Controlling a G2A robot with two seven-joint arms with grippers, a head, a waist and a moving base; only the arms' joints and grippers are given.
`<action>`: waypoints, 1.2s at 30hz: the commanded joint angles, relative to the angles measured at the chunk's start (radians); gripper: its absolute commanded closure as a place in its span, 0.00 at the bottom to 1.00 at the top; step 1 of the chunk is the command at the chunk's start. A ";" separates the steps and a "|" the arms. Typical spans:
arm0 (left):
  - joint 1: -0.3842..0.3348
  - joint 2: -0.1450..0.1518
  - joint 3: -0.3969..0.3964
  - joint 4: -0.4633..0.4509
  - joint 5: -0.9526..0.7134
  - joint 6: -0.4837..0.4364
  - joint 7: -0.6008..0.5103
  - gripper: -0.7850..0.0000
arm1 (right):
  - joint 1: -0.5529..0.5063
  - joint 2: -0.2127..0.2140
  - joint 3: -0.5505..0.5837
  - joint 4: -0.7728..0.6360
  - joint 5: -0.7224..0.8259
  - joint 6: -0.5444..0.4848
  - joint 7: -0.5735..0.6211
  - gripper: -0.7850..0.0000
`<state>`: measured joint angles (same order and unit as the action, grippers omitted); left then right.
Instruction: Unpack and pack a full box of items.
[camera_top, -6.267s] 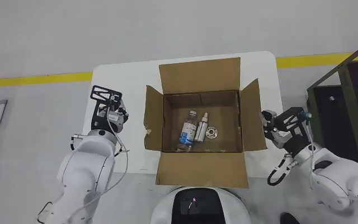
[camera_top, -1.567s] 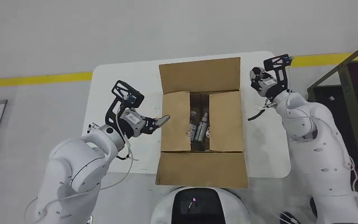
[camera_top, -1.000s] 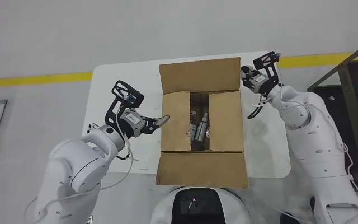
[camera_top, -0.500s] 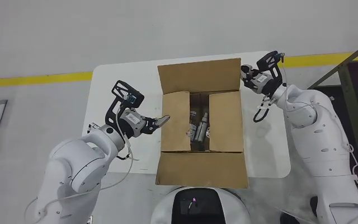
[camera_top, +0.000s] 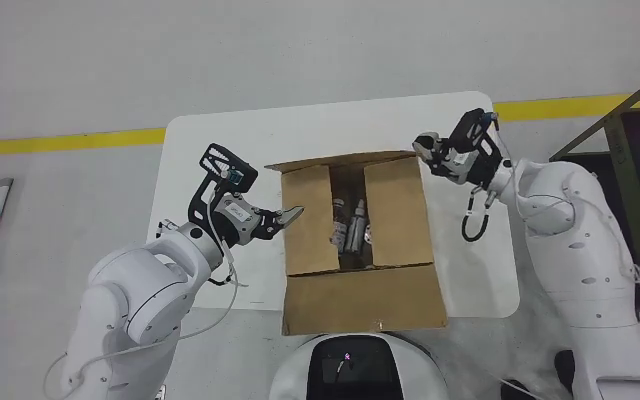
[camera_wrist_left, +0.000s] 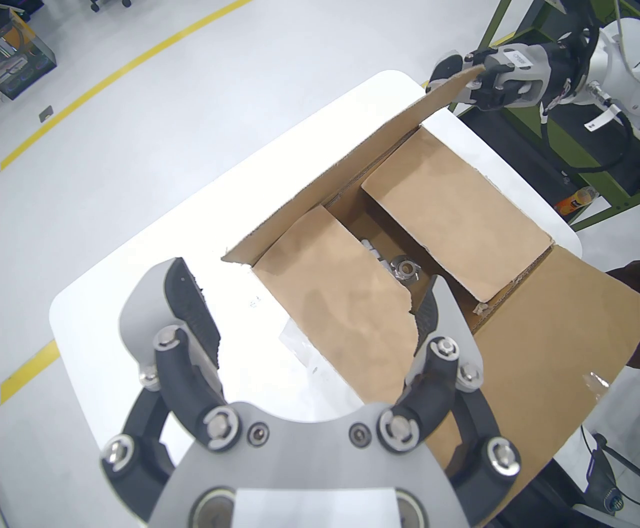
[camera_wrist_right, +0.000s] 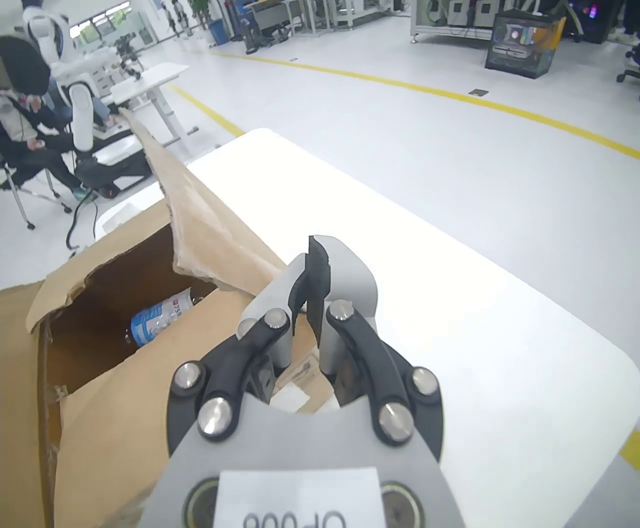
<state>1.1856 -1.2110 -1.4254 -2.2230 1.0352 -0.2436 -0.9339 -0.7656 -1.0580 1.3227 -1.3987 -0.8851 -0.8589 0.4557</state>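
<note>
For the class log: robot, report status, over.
Left gripper open beside box. Right gripper shut, pushing far flap, raised. Side flaps folded in; nothing blocking.

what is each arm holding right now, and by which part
Right gripper holds nothing; it pushes the box's far flap at its right corner. Left gripper is open, holding nothing.

Arms: glossy white rounded shells on left arm (camera_top: 140, 300) and right arm (camera_top: 575, 225).
Cable: black loop (camera_top: 464, 225) at the right wrist.
Left gripper (camera_wrist_left: 305, 280): silver fingers (camera_wrist_left: 145, 305), black ribbed pads, black links, silver screws.
Right gripper (camera_wrist_right: 314, 260): same build, white printed label (camera_wrist_right: 300, 495) on its plate.
</note>
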 joint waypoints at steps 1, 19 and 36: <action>0.000 0.000 0.000 0.000 0.000 0.000 0.000 0.00 | -0.014 0.007 0.003 -0.033 -0.041 -0.037 0.010 1.00; 0.021 0.002 -0.009 0.002 0.019 0.012 0.049 0.00 | -0.081 0.038 0.035 -0.118 -0.110 -0.141 -0.058 1.00; 0.050 0.013 -0.042 -0.024 0.036 0.045 0.082 0.00 | -0.088 0.101 -0.120 -0.220 -0.076 -0.153 -0.012 1.00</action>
<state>1.2327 -1.1987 -1.4655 -2.2439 1.0764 -0.1984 -0.8495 -0.8514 -0.9605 1.2064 -1.6197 -0.9654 -1.0123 0.4442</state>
